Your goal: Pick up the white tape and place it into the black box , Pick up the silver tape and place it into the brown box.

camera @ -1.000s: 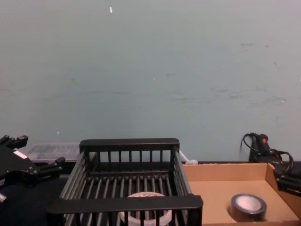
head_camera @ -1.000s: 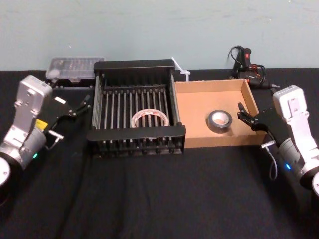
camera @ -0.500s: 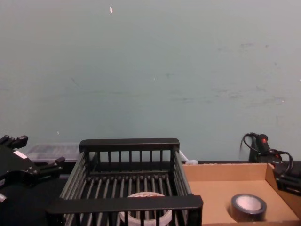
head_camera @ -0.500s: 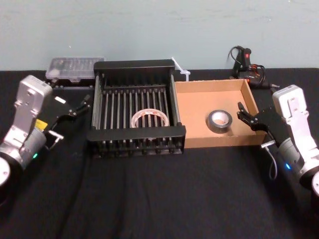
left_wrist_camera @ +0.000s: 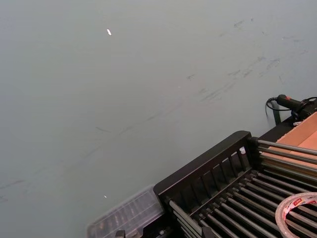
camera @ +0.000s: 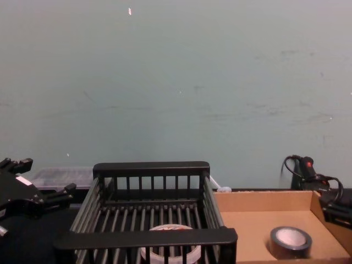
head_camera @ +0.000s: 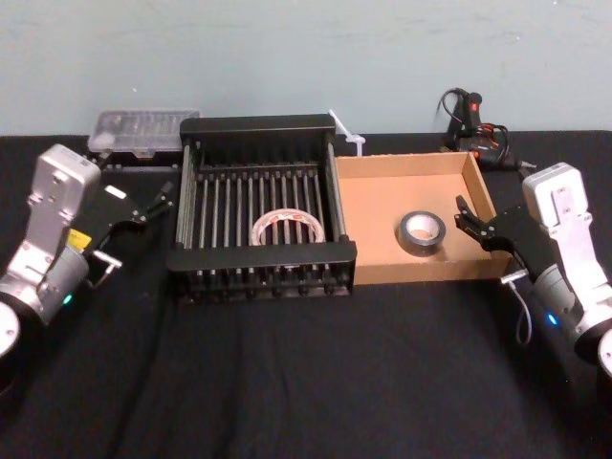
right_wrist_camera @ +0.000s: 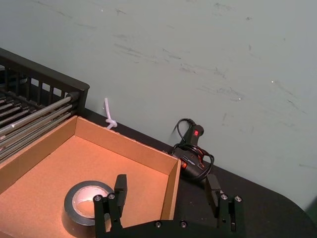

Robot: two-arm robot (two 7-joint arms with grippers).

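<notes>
Idling unchanged with jaws spread, left gripper (head_camera: 158, 203) and right gripper (head_camera: 460, 212) face white tape (head_camera: 285, 227) in black box (head_camera: 258, 256), silver tape (head_camera: 421, 232) in brown box (head_camera: 421, 271): seemingly finished.

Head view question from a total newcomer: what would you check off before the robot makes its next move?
1. white tape inside the black box, flat on the slats: ok.
2. silver tape inside the brown box, flat on its floor: ok.
3. left gripper open, empty, beside the black box's left side: ok.
4. right gripper open, holding nothing: ok.
5. right gripper clear of the brown box's right wall: cannot tell; its fingertips sit right at that wall.
</notes>
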